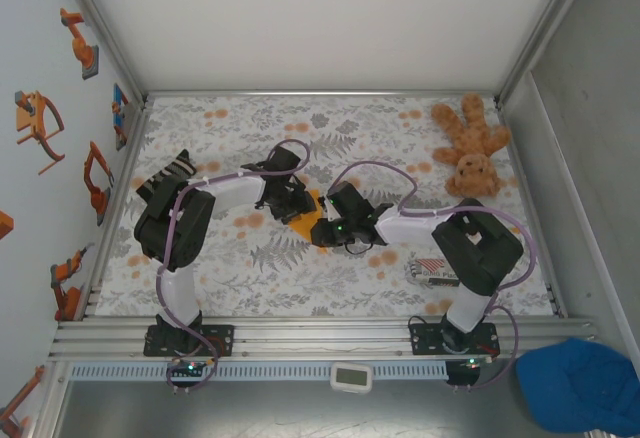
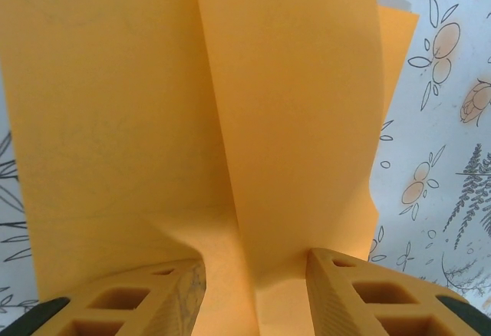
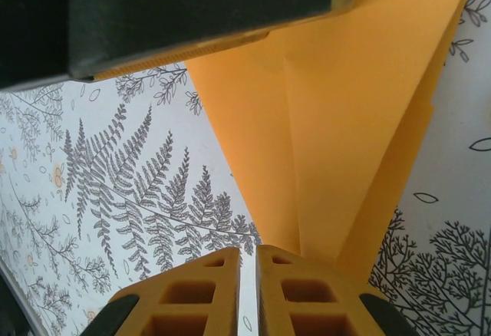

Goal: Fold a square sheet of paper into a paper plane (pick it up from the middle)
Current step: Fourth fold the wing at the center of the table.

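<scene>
The square sheet of paper (image 1: 304, 206), bright orange, lies folded at mid-table between both grippers. In the left wrist view the paper (image 2: 138, 121) stands in layers with a lengthwise crease. My left gripper (image 2: 255, 275) is open, its fingers straddling the creased middle with paper filling the gap. In the right wrist view the paper (image 3: 345, 121) tapers down to a point beside my right gripper (image 3: 248, 255). That gripper's jaws are shut to a thin slit with tablecloth showing through it. From above, the left gripper (image 1: 292, 202) and right gripper (image 1: 326, 230) nearly meet. A finished paper plane is out of view.
A brown plush teddy (image 1: 470, 146) lies at the back right. A red-and-white striped packet (image 1: 432, 273) sits under the right arm's elbow. The left gripper's black body (image 3: 192, 14) is close beside the right gripper. Metal frame walls (image 1: 530, 188) bound the patterned tablecloth (image 1: 240, 128).
</scene>
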Motion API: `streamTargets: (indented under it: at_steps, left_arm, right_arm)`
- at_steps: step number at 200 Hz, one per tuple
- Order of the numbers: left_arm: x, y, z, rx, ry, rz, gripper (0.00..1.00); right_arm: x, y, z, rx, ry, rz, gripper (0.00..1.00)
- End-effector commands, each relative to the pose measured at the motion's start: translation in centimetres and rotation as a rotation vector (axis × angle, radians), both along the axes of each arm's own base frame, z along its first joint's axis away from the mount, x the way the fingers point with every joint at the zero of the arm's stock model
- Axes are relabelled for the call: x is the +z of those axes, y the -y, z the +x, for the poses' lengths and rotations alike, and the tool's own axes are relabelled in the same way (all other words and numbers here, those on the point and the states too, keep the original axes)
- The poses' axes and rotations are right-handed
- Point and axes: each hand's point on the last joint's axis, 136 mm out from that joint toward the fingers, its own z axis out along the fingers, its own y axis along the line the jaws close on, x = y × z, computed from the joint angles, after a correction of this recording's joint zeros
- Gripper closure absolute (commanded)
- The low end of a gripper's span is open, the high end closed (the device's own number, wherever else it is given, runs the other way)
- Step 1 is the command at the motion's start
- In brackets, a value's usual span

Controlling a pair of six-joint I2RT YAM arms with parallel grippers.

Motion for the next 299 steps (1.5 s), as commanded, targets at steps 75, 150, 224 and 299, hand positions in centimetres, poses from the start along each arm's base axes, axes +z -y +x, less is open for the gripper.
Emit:
streamTargets:
  at_steps: [75, 150, 224, 299]
  left_arm:
    - [-10.6, -10.9, -8.9, 0.012, -0.33, 0.499, 0.55]
    - [-10.6, -10.9, -8.9, 0.011, -0.329, 0.497, 0.55]
    - [-10.6, -10.9, -8.9, 0.012, -0.331, 0.496, 0.56]
    - [-9.1, -9.7, -7.8, -0.001, -0.295, 0.445, 0.56]
  right_arm:
    - [-1.0, 1.0, 0.4, -0.012, 0.015, -0.085, 0.87]
    - [-1.4, 1.2, 0.3, -0.013, 0.0, -0.093, 0.87]
    - [-2.2, 1.6, 0.2, -0.022, -0.013, -0.12, 0.88]
    - [-4.3, 2.7, -0.9, -0.021, -0.076, -0.157, 0.89]
